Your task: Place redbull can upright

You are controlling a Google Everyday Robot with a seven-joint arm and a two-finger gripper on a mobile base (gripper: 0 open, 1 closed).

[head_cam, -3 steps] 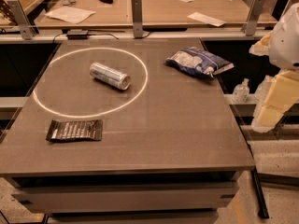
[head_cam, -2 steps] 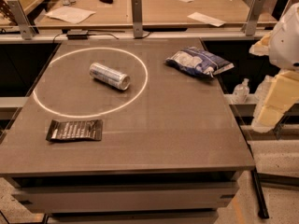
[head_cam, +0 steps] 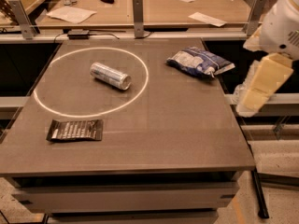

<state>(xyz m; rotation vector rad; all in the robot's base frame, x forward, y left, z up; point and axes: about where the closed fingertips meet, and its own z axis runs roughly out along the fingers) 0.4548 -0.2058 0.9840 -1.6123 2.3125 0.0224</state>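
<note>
The redbull can is a slim silver can lying on its side inside a white ring of light on the grey table. Its shiny end faces the front right. My gripper hangs off the table's right edge, level with the middle of the table and far to the right of the can. It holds nothing that I can see. The white arm rises above it at the top right.
A blue-white snack bag lies at the table's back right. A flat black packet lies at the front left. Behind the table stands a wooden bench with papers, posts and a rail.
</note>
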